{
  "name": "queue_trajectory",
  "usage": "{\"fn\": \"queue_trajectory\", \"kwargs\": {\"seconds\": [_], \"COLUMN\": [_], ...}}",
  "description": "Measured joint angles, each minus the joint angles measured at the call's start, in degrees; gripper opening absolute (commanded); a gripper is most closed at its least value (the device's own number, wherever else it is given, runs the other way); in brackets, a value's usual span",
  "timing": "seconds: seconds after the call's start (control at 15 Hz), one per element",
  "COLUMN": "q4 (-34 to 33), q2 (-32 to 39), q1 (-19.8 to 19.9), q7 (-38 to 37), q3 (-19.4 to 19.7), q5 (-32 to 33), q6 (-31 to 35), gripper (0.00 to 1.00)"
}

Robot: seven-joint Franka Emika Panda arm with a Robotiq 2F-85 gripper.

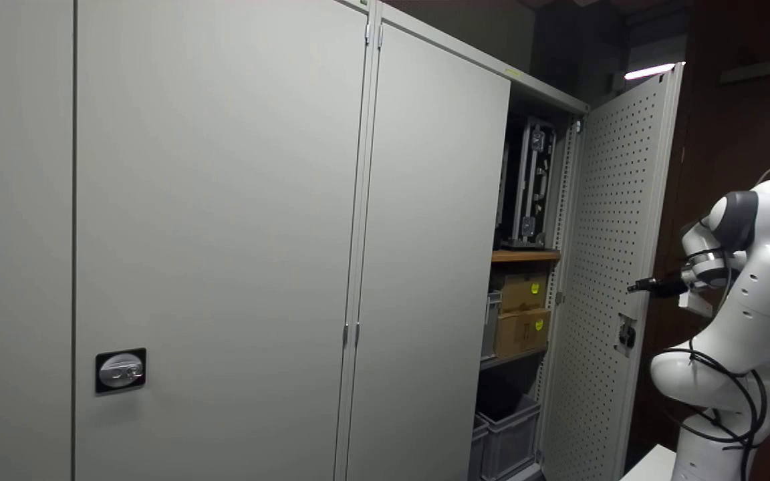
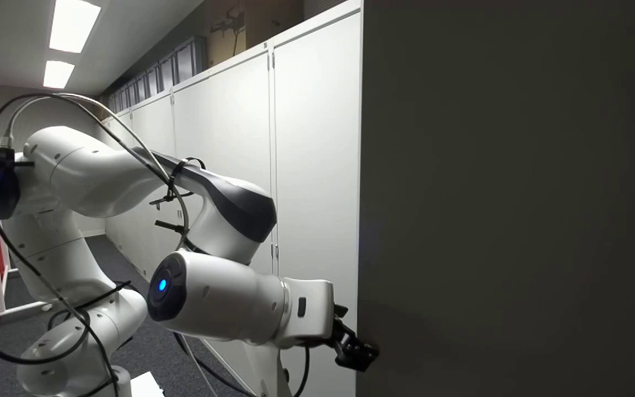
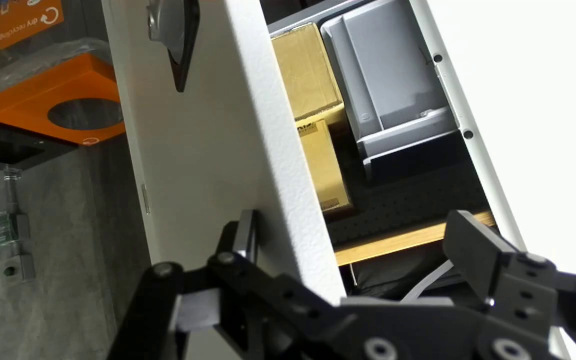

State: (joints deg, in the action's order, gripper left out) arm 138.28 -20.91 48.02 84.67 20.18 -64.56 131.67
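Gripper (image 3: 355,225) is cut off at the bottom of the wrist view; jaws wide apart, not clamped. Cabinet door (image 3: 188,150) stands swung out, its free edge (image 3: 279,125) between them; one finger (image 3: 244,235) right by the outer face, contact can't be told. Handle (image 3: 172,27) cropped at top: rounded silver metal, black backing. Dark panel (image 2: 516,193) fills the right of an exterior view, surface detail lost. Free edge white, finely pebbled; it partly covers two cardboard boxes (image 3: 308,70). Beyond: grey plastic bin (image 3: 393,60), wooden shelf edge (image 3: 393,243).
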Motion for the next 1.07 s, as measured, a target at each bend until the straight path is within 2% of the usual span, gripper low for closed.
{"fn": "queue_trajectory", "kwargs": {"seconds": [0.47,1.07], "q4": [3.19,7.45], "q2": [-4.15,-9.59], "q1": [-4.95,-10.38], "q7": [-5.15,-15.60], "q3": [-0.30,-0.43], "q5": [1.26,12.24], "q6": [6.89,8.47], "gripper": [1.00,1.00]}}
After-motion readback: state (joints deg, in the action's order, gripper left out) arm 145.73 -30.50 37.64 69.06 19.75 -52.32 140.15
